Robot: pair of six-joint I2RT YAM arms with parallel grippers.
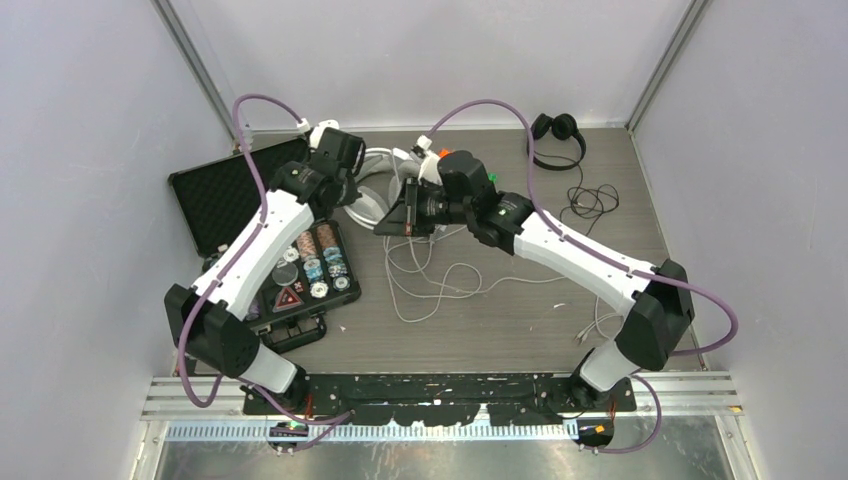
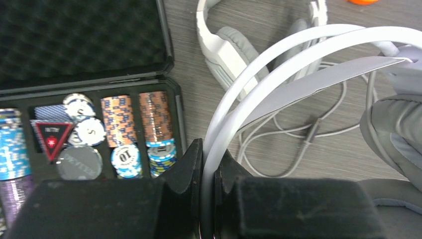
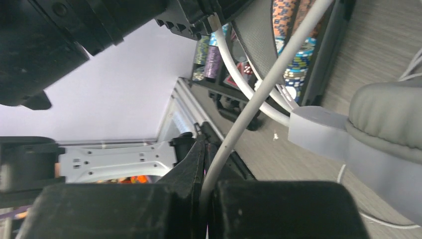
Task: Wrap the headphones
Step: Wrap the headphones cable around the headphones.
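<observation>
My left gripper [image 2: 209,159] is shut on the white headband [image 2: 278,64] of a pale grey over-ear headphones, whose grey ear cup [image 2: 393,129] hangs at the right. A second white headphones [image 2: 224,50] lies on the table behind it. My right gripper [image 3: 206,149] is shut on the white cable [image 3: 259,94], which runs up past a grey ear cup [image 3: 383,114]. From above, both grippers meet over the white headphones [image 1: 372,195] at the table's middle back. The black headphones [image 1: 556,130] lie at the far right with their black cable [image 1: 590,200].
An open black case [image 1: 230,195] with poker chips [image 1: 320,265] stands at the left, close to the left arm. Loose white cable [image 1: 440,280] loops across the table's middle. A small orange thing [image 2: 363,1] lies at the back.
</observation>
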